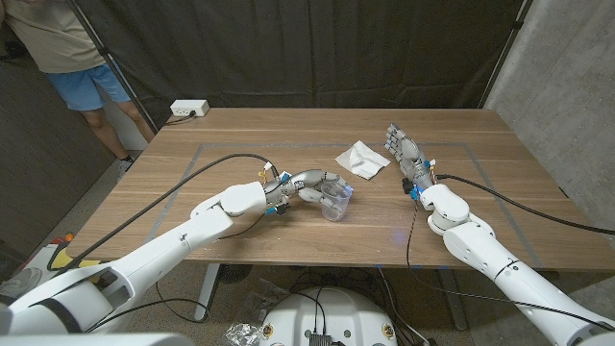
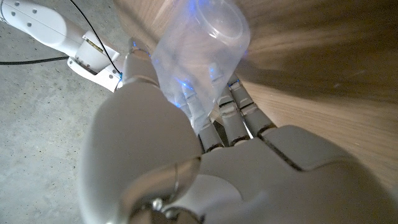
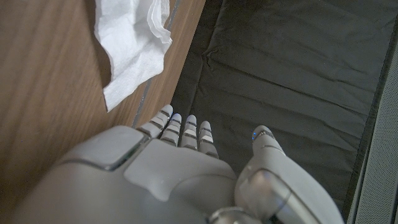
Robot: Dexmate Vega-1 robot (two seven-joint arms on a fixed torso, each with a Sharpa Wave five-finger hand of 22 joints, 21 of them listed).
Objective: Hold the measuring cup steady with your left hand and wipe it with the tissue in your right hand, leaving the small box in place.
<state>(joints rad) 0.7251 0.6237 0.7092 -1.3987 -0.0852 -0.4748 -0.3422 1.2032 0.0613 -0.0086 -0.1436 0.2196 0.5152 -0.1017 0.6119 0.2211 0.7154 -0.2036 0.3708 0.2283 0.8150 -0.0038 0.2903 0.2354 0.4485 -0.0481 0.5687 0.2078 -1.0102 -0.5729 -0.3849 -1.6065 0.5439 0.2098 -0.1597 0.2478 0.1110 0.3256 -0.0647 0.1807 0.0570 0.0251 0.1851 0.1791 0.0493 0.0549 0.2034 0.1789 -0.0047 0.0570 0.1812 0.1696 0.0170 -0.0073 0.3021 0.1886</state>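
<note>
Since the clear cup (image 1: 335,203), gripped mid-bench by the left hand (image 1: 309,185), looks light, thin and slippery, hold its wall gently, while the empty, spread right hand (image 1: 407,158) hovers near the soft tissue (image 1: 362,159).

The left hand (image 2: 186,162) grips the clear measuring cup (image 2: 202,46) between thumb and fingers (image 2: 239,112). Past the fingertips lies wooden table (image 2: 323,81). The right arm (image 2: 43,28) shows beyond the thumb's side.
</note>
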